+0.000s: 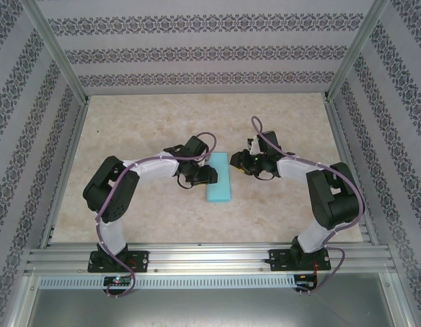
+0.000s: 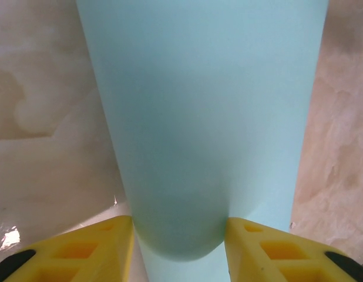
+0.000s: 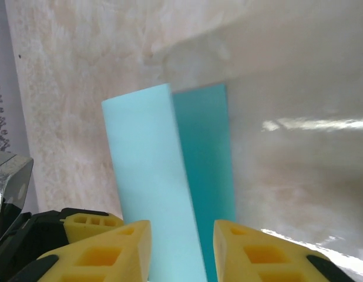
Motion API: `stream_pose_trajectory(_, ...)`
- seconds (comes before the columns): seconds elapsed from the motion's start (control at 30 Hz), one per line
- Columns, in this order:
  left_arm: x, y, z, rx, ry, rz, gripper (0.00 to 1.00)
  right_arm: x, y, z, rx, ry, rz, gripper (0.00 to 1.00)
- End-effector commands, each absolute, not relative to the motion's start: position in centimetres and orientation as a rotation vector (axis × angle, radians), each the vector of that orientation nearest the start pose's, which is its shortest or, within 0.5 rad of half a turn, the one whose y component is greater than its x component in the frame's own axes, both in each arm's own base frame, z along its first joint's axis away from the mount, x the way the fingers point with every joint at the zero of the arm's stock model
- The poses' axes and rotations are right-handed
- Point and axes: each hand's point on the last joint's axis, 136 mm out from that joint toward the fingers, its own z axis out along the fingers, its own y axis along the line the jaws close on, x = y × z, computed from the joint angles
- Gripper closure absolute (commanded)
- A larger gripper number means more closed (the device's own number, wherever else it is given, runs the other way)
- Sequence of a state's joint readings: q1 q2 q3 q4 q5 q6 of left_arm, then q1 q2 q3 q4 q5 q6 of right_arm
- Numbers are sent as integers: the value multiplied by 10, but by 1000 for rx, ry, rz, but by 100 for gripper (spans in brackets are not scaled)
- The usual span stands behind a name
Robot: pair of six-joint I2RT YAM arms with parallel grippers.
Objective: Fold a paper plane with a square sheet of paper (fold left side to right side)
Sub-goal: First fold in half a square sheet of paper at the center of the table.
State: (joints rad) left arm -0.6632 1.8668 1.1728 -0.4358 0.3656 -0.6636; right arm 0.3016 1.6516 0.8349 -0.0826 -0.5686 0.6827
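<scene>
Paper (image 1: 219, 178) folded in half, long strip mid table between your two claws. Left claw (image 2: 180, 235) spread around curved fold, touching it. Right claw (image 3: 181, 247) part open over paper edge, not pinching.

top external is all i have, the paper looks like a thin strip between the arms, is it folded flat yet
Observer: Not flat. In the left wrist view the paper bulges in a rounded loop between the left fingers.
Operator: is the left one pinching it
Observer: I can't tell; its fingers stand apart, one on each side of the loop.
Operator: and the right side
Observer: In the right wrist view the right fingers stand apart, with the paper's end running down between them. Whether they touch it isn't clear.
Operator: do the layers line up
Observer: No. There a paler top layer lies skewed over a darker one.
</scene>
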Motion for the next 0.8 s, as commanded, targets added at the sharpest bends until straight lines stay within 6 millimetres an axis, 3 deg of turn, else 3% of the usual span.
stream_pose_trajectory(0.0, 295, -310, 36, 124, 2935, -761, 54, 334, 185, 62, 216, 2636, 985, 64)
stream_pose_trajectory(0.23, 295, -308, 29, 119, 2963, -718, 58, 329, 175, 60, 225, 2648, 949, 63)
stream_pose_trajectory(0.77, 292, -314, 23, 163, 2993, -686, 58, 326, 174, 58, 226, 2655, 950, 62)
